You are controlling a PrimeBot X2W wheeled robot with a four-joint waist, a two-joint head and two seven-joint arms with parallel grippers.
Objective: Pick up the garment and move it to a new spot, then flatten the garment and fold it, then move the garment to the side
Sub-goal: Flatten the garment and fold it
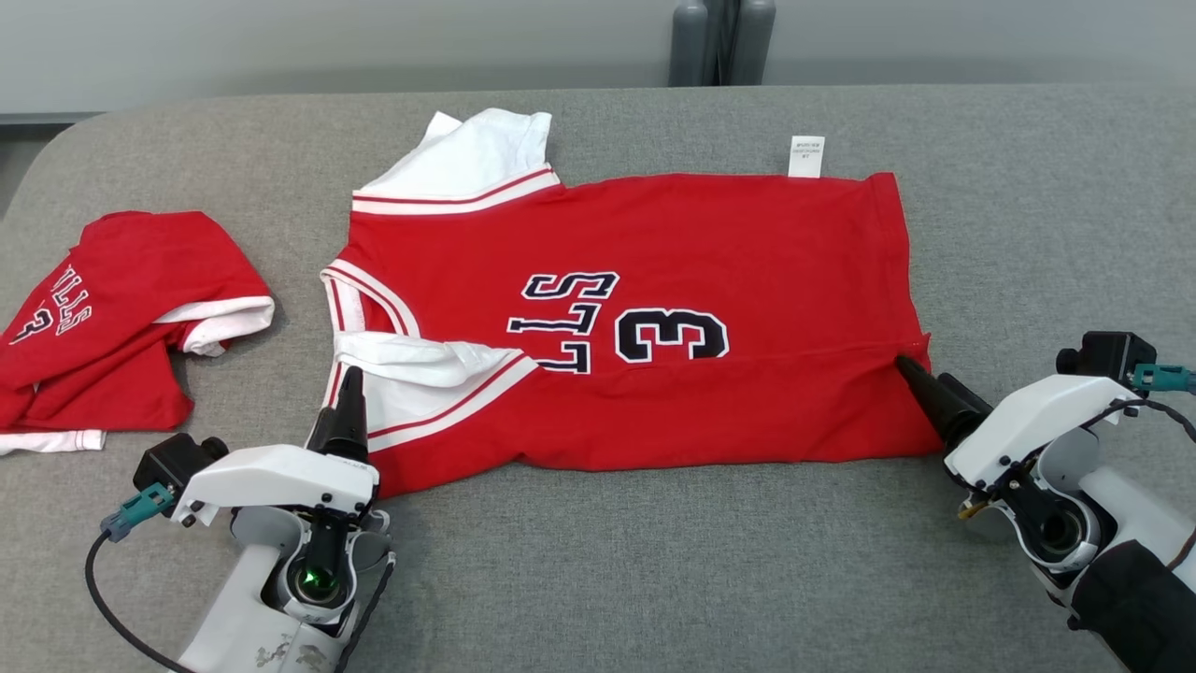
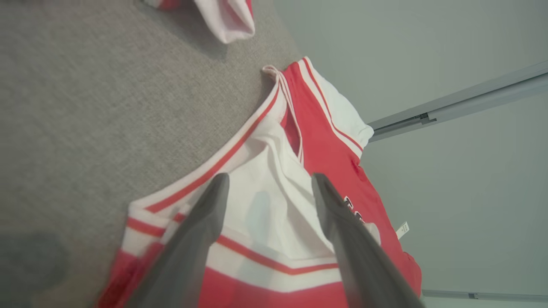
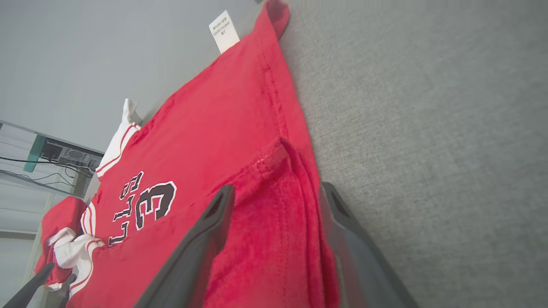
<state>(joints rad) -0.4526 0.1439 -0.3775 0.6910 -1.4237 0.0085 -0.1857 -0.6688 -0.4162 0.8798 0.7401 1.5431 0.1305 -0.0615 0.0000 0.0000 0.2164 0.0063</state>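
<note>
LEFT AND RIGHT ENDS OF A JERSEY: The left fingers, two long tapered dark blades, stand well apart over the crumpled white near sleeve of a red knit jersey with white striped sleeves, holding nothing. At the opposite end, the right fingers are likewise spread wide. They straddle a thick, doubled-over ridge of the stitched red hem without pinching it.

The jersey lies spread sideways across the middle of a grey, felt-like woven worktop, collar toward the robot's left and hem toward its right. A straight fold line runs lengthwise through its near half, and the soft cloth lies mostly smooth. Black, white-edged block letters and a numeral 3 mark the chest. A small white rectangular care label pokes out past the far edge. The far sleeve lies rumpled.

Well apart at the left, a second red-and-white jersey sits in a rumpled heap on the round-cornered worktop.
</note>
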